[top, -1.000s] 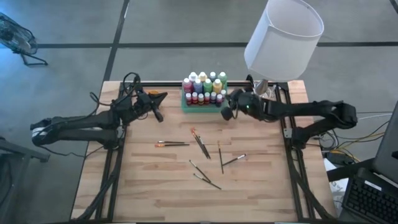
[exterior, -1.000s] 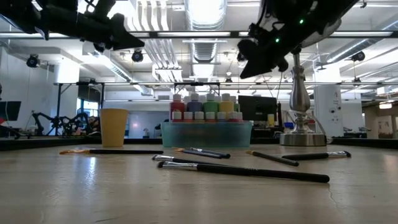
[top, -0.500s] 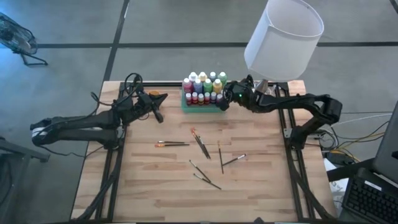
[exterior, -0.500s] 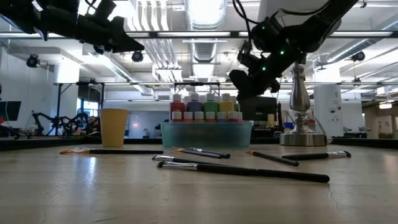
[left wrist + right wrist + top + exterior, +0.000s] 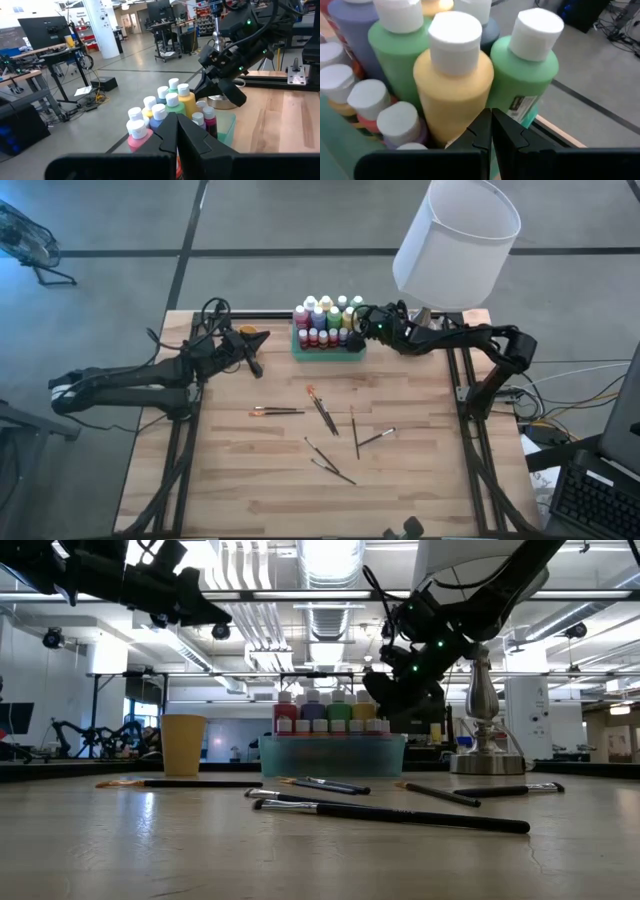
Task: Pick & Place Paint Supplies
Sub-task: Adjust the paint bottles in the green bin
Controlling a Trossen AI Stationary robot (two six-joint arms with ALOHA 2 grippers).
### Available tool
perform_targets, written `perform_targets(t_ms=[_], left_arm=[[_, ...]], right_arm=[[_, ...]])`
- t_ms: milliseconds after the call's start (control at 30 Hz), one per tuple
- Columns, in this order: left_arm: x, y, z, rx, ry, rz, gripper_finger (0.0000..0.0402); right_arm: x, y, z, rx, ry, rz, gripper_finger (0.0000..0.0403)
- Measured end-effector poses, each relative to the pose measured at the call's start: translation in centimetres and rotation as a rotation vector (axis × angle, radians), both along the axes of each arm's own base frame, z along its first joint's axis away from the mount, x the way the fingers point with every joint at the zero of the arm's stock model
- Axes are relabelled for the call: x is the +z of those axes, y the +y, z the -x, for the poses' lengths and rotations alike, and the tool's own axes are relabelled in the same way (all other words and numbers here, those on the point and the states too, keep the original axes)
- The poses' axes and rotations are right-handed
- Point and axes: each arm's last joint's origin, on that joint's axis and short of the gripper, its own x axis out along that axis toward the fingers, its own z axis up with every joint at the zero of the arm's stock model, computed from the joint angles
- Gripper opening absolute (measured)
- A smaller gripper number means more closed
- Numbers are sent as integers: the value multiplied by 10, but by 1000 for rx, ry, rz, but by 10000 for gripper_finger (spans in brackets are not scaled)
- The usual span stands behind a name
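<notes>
From above, the paint bottles [image 5: 327, 324] stand packed in a green tray [image 5: 325, 352] at the table's far edge, brushes [image 5: 322, 412] scattered mid-table. The right pincer [image 5: 358, 320], fingers pressed together, holds nothing beside the tray. The left pincer [image 5: 256, 340] waits near an orange cup [image 5: 182, 744], closed. Right wrist view: a yellow bottle [image 5: 453, 85] just ahead, perhaps touching.

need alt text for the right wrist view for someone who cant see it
The right pincer, shut and empty, points at a yellow paint bottle with a white cap, filling the middle of the picture. Green bottles stand on either side of it, with smaller capped bottles packed close beside them.
</notes>
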Motion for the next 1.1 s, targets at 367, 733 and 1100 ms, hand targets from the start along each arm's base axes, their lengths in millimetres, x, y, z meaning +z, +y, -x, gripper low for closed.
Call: perform_targets(t_ms=[367, 733, 1100], left_arm=[[0, 0, 0, 0, 3, 1, 5], [0, 0, 0, 0, 3, 1, 5], [0, 0, 0, 0, 3, 1, 5]], right_arm=[[-1, -4, -1, 17, -5, -13, 8], [2, -5, -3, 63, -45, -14, 8], [2, -7, -1, 38, 2, 35, 8]])
